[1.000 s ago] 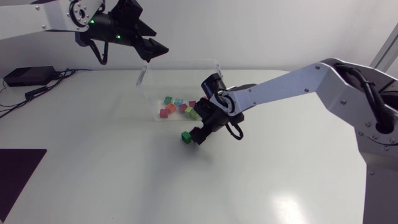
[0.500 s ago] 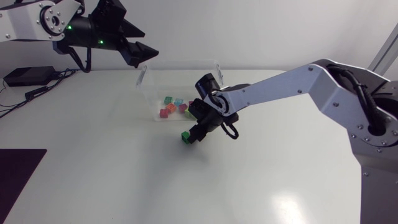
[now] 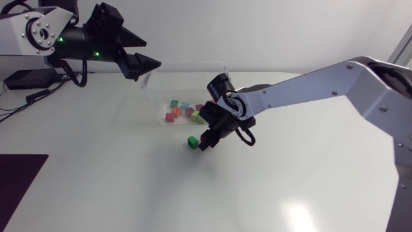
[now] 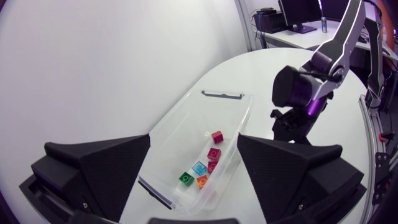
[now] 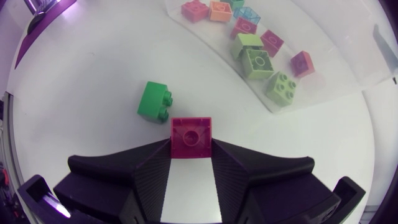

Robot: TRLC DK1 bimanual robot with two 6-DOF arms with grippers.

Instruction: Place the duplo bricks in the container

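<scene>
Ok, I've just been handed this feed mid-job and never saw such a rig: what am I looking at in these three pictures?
Two robot arms work at a white table. The overhead picture shows both: the left arm enters at the left, the right arm at the right. The other two pictures come from a camera on each arm's wrist, looking past its own black two-fingered gripper. The left gripper hangs open, looking down on the clear container, which holds several coloured bricks. The right gripper is shut on a magenta brick, just outside the container. A green brick lies on the table beside it.
</scene>
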